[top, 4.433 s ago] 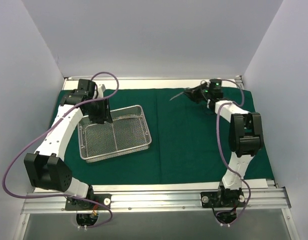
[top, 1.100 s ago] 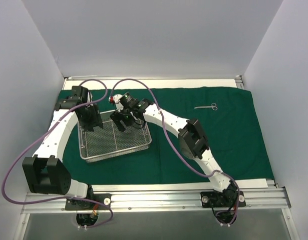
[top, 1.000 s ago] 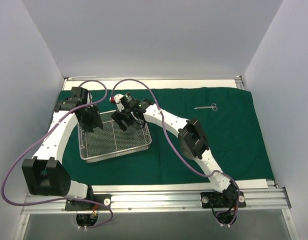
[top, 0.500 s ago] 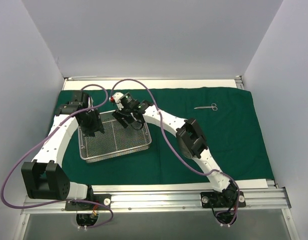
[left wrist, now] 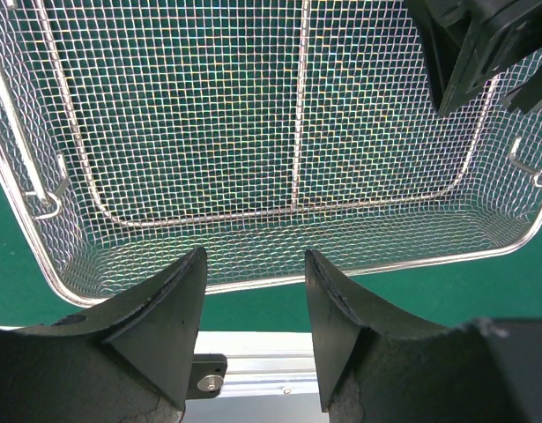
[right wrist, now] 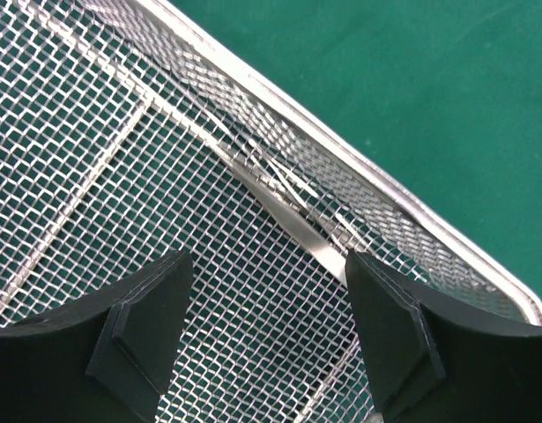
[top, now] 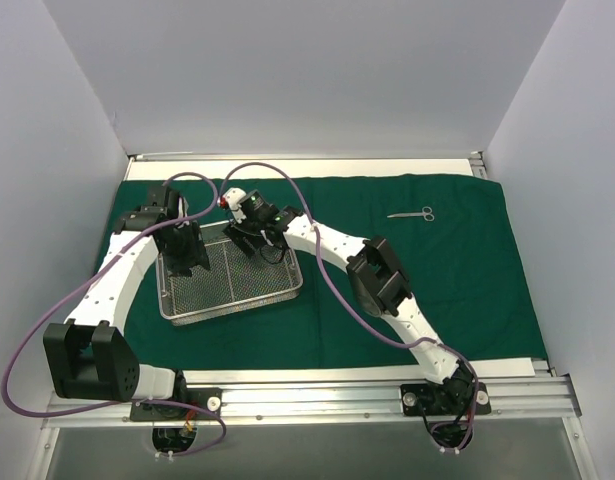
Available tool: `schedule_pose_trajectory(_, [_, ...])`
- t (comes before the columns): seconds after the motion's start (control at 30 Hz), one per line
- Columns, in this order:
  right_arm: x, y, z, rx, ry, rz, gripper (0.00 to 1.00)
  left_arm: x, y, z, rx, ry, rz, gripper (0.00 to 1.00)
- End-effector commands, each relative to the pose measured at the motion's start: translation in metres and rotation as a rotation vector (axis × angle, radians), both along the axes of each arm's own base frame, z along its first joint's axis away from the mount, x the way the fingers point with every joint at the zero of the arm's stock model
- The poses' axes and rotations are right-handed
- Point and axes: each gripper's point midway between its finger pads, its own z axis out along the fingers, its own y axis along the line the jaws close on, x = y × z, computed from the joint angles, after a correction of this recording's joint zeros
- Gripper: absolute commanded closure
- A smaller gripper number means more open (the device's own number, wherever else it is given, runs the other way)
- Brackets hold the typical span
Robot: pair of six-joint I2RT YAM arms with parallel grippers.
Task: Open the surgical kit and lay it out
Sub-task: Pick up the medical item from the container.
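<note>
The green cloth [top: 427, 290] lies flat with the wire-mesh tray [top: 232, 285] on its left half, long axis left to right, right end slightly farther. The right gripper [right wrist: 266, 300] carried the scissors [top: 412, 214] seconds ago. It now hangs spread over a thin instrument [right wrist: 293, 229] lying diagonally by the tray's wall, and the scissors rest far right. The left gripper [left wrist: 251, 291] is spread over the tray's rim.

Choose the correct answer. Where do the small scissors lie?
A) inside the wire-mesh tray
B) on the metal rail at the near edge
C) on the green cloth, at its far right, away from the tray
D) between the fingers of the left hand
C: the scissors lie flat on the green cloth near its far right corner, well apart from the wire-mesh tray.
</note>
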Motion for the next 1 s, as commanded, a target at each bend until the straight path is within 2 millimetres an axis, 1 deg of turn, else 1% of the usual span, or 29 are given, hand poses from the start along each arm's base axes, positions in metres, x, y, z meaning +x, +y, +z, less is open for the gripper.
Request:
schedule_pose_trajectory(0.0, [0.012, -0.002, 0.001, 0.007, -0.037, -0.011, 0.29, 0.003, -0.003, 0.009, -0.012, -0.047, -0.006, 0.43])
schedule_pose_trajectory(0.23, [0.023, 0.0, -0.006, 0.068, -0.016, -0.019, 0.31, 0.001, -0.004, 0.009, -0.01, -0.037, -0.011, 0.43])
schedule_pose_trajectory(0.37, [0.026, 0.0, -0.017, 0.106, 0.028, -0.025, 0.32, -0.001, -0.005, 0.007, -0.008, -0.032, -0.014, 0.43])
schedule_pose_trajectory(0.43, [0.026, 0.0, -0.02, 0.131, 0.046, -0.019, 0.32, -0.002, -0.005, 0.005, -0.008, -0.026, -0.014, 0.43])
schedule_pose_trajectory(0.47, [0.024, -0.004, -0.027, 0.148, 0.08, -0.022, 0.34, -0.002, -0.005, 0.004, -0.008, -0.023, -0.014, 0.43])
schedule_pose_trajectory(0.5, [0.024, -0.004, -0.027, 0.148, 0.081, -0.022, 0.34, -0.002, -0.005, 0.004, -0.008, -0.023, -0.014, 0.43])
schedule_pose_trajectory(0.6, [0.018, -0.007, -0.038, 0.141, 0.111, -0.015, 0.37, -0.002, -0.005, 0.004, -0.01, -0.023, -0.017, 0.43])
schedule_pose_trajectory(0.7, [0.012, -0.01, -0.045, 0.131, 0.139, -0.011, 0.45, -0.002, -0.005, 0.003, -0.009, -0.021, -0.017, 0.43])
schedule_pose_trajectory(0.73, [0.009, -0.01, -0.046, 0.128, 0.147, -0.007, 0.52, -0.002, -0.005, 0.003, -0.009, -0.023, -0.018, 0.43])
schedule_pose_trajectory(0.8, [0.005, -0.01, -0.044, 0.129, 0.159, -0.002, 0.58, -0.002, -0.005, 0.004, -0.006, -0.023, -0.017, 0.43])
schedule_pose_trajectory(0.83, [0.001, -0.012, -0.043, 0.126, 0.162, -0.001, 0.64, -0.002, -0.005, 0.003, -0.006, -0.023, -0.017, 0.43])
schedule_pose_trajectory(0.87, [-0.002, -0.011, -0.041, 0.123, 0.163, 0.004, 0.67, 0.0, -0.005, 0.004, -0.007, -0.026, -0.017, 0.43])
schedule_pose_trajectory(0.9, [-0.003, -0.009, -0.035, 0.123, 0.154, 0.009, 0.69, 0.0, -0.005, 0.005, -0.007, -0.028, -0.017, 0.43])
schedule_pose_trajectory(0.93, [-0.005, -0.009, -0.033, 0.12, 0.153, 0.013, 0.72, 0.001, -0.005, 0.005, -0.006, -0.033, -0.016, 0.43])
schedule_pose_trajectory(0.97, [-0.011, -0.007, -0.033, 0.113, 0.158, 0.023, 0.73, 0.002, -0.004, 0.005, -0.004, -0.033, -0.015, 0.43])
